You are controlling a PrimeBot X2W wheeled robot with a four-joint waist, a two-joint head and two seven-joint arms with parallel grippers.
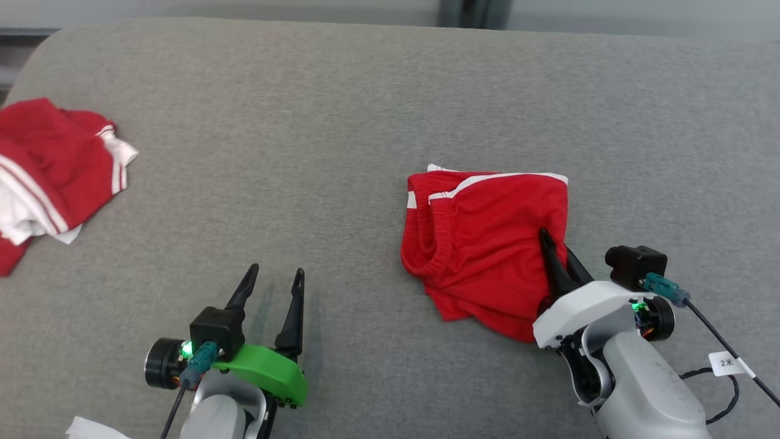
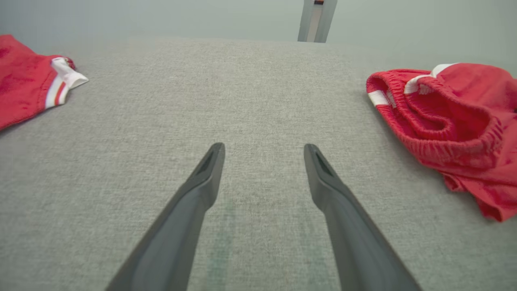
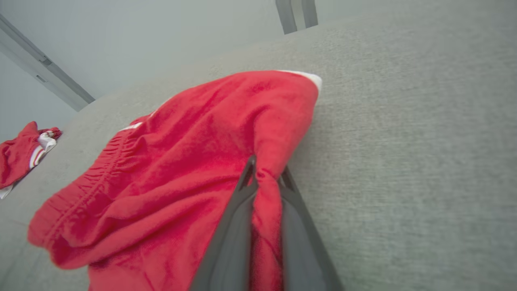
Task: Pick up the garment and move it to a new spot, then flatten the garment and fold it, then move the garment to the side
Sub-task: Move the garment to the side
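Note:
The garment [image 1: 481, 244] is a pair of red shorts with white stripes and an elastic waistband, lying crumpled right of centre on the grey cushion [image 1: 341, 116]. My right gripper [image 1: 557, 244] is shut on a pinched fold of the red cloth at the garment's right edge; in the right wrist view the garment [image 3: 181, 169] bunches between the two dark fingers [image 3: 238, 210] of that gripper [image 3: 266, 171]. My left gripper [image 1: 274, 274] stands open over bare cushion at the lower left, well apart from the garment [image 2: 452, 125]. In its own wrist view the left gripper [image 2: 262, 149] holds nothing.
A second red and white garment [image 1: 49, 171] lies in a heap at the cushion's far left edge, also seen as a red heap [image 2: 28, 81] in the left wrist view. Bare grey cushion spreads between the two heaps and behind them. A tagged cable [image 1: 728, 363] trails from my right wrist.

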